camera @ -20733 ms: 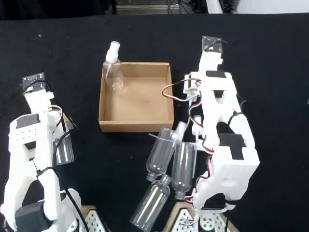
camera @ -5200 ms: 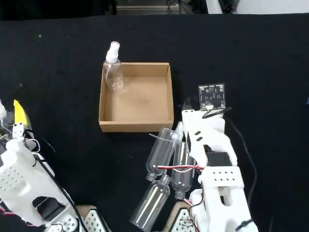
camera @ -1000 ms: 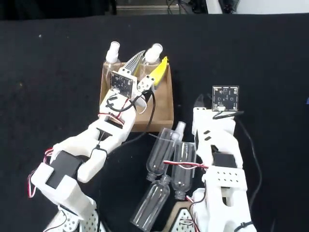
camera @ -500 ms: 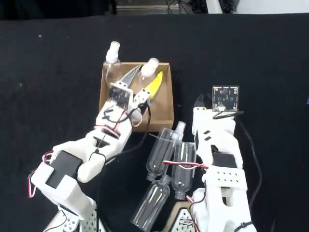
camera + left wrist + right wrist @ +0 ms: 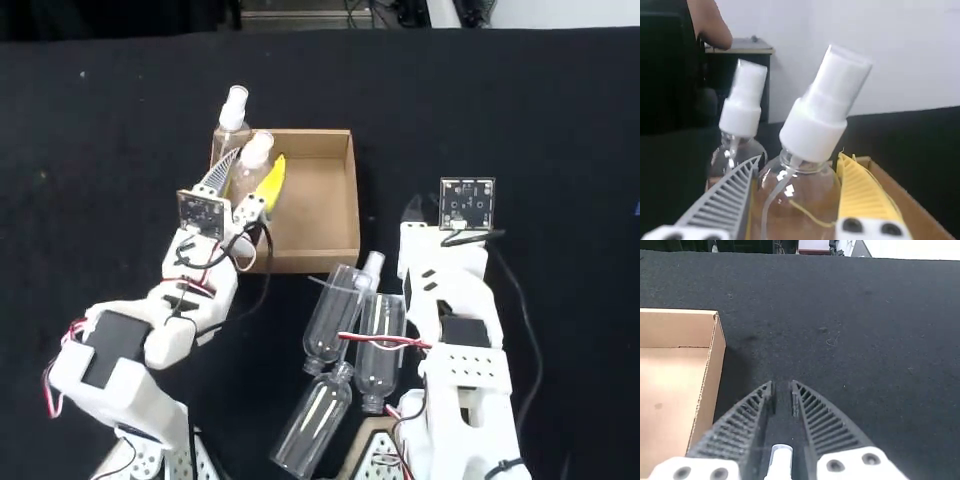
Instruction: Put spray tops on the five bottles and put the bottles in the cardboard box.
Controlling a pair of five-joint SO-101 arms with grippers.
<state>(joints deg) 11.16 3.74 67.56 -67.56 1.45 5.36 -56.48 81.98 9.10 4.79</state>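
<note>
the left gripper is clamped on a capped bottle. its grey finger and yellow finger press either side of the clear body just under the white spray head. the capped bottle leans a little, over the back-left part of the cardboard box. whether its base rests on the box floor cannot be told. just beside it, at the box's back-left corner, stands the corner bottle, upright with its own white top on.

half a second ago the left arm held the capped bottle near the middle of the box's back wall, and a second ago over the back-right part. it has since swung across and drawn back toward the near-left, so the two capped bottles now sit side by side. five seconds ago this arm was down at the table's near-left edge, and the box held one bottle alone.

the right gripper hangs over the black table just beyond the box's right wall. its jaws are drawn almost together with a thin slit between them and nothing in their grip. that arm is where it was a second ago.

three bare bottles lie on the table in front of the box, unmoved: one slanted, one just beside it, and one nearer the arm bases. a loose spray top lies at their far ends, close to the box's front wall.
</note>
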